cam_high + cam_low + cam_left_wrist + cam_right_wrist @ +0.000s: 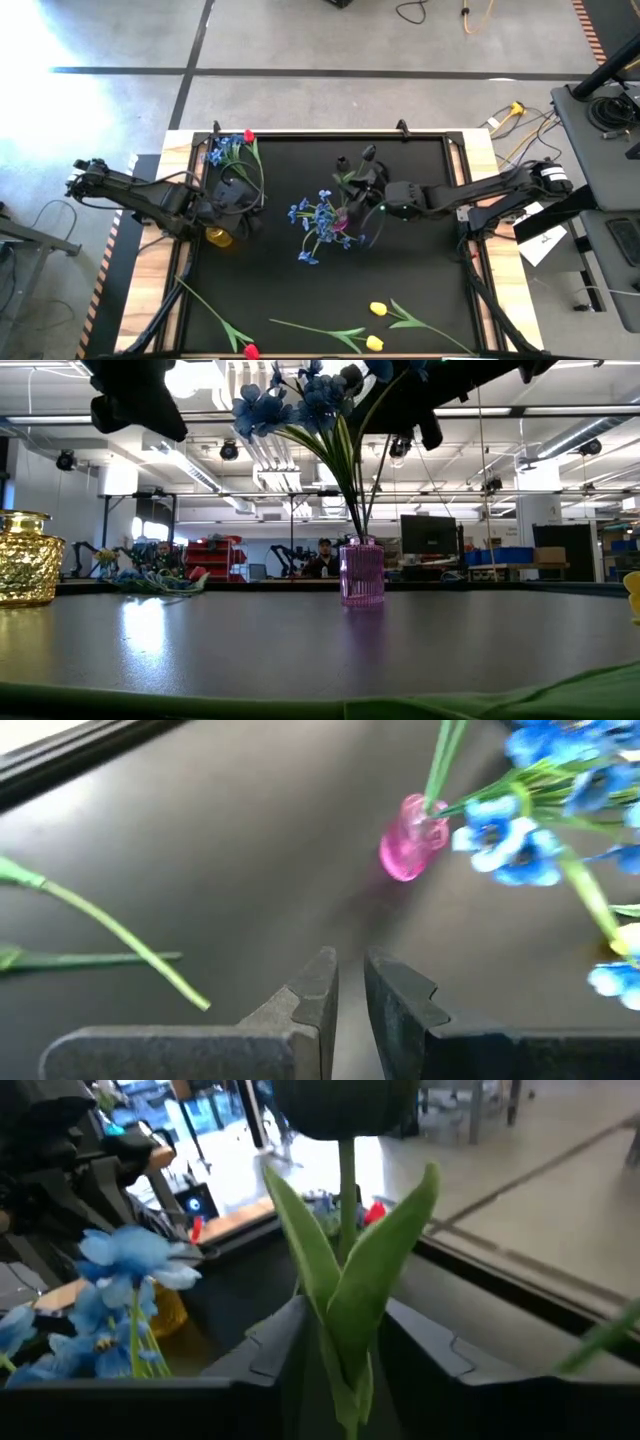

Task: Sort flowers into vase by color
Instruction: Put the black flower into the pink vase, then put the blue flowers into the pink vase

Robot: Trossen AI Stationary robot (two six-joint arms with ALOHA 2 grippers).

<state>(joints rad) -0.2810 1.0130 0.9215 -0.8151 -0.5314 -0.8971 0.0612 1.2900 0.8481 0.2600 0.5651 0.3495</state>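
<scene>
A pink glass vase (342, 224) stands mid-table on its base (361, 573) and holds several blue-blossomed stems (318, 218). My right gripper (368, 196) is just beyond it on the far right side, shut on the dark-headed flower (345, 165). A gold vase (218, 236) stands at the left. My left gripper (246, 204) hovers beside it, fingers (322, 982) almost together and empty. A red tulip and yellow tulips (378, 310) lie along the near edge. A blue bunch with a red tulip (236, 148) lies at the far left. My right gripper pinches the dark-headed flower between its two fingers at the stem and its two green leaves (345, 1342), below the head (345, 1105). The fingers come level from the table's right and lie across the stem. The flower is lifted clear of the table.
The gold vase (25, 558) is left of the pink vase. Cables and the arm bases flank the black mat (420, 270). A long green leaf (400, 700) lies close in the foreground of the low view. A person shows in the room far behind the table.
</scene>
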